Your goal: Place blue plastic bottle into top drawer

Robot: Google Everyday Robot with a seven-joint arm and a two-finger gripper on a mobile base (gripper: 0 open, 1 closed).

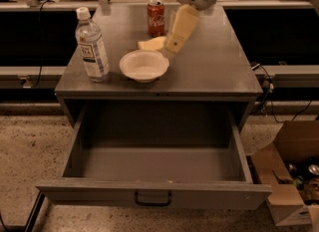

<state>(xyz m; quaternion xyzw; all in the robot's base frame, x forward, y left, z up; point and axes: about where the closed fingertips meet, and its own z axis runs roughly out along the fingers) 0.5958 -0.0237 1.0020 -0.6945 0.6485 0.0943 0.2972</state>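
Observation:
The blue plastic bottle (pixel 92 44), clear with a white cap and a white label, stands upright at the left front of the cabinet top. The top drawer (pixel 154 193) is pulled fully out below it, its inside bare, with a dark pull handle (pixel 153 198) at the centre of the front panel. My gripper (pixel 174 42), cream-coloured, hangs over the middle of the cabinet top, just right of a yellow object and behind the white bowl. It is well to the right of the bottle and holds nothing that I can see.
A red soda can (pixel 155 18) stands at the back of the grey cabinet top (pixel 214 71). A white bowl (pixel 144 65) sits at front centre with a yellow sponge-like object (pixel 151 43) behind it. An open cardboard box (pixel 291 176) stands on the floor at the right.

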